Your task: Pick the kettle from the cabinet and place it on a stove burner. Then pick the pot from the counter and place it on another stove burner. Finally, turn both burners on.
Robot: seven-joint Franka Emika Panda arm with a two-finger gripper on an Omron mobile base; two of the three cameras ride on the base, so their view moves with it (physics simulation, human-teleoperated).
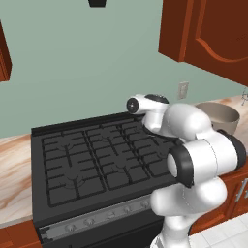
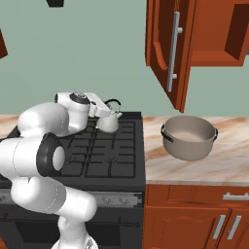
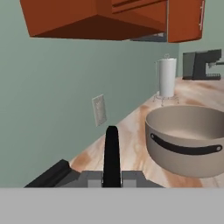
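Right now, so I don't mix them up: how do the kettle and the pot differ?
The kettle is small, silvery-white and cone-shaped; the pot is far wider, grey-beige and open-topped. The kettle has one thin arched black handle, the pot black side loops. The kettle is over the stove at the gripper; the pot sits on the counter. Both stand upright.

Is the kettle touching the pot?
Apart. The right base view shows the kettle over the stove and the pot on the counter.

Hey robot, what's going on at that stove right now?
Claw shut on kettle handle, at stove burners. Pot waits on counter. Nothing in the way.
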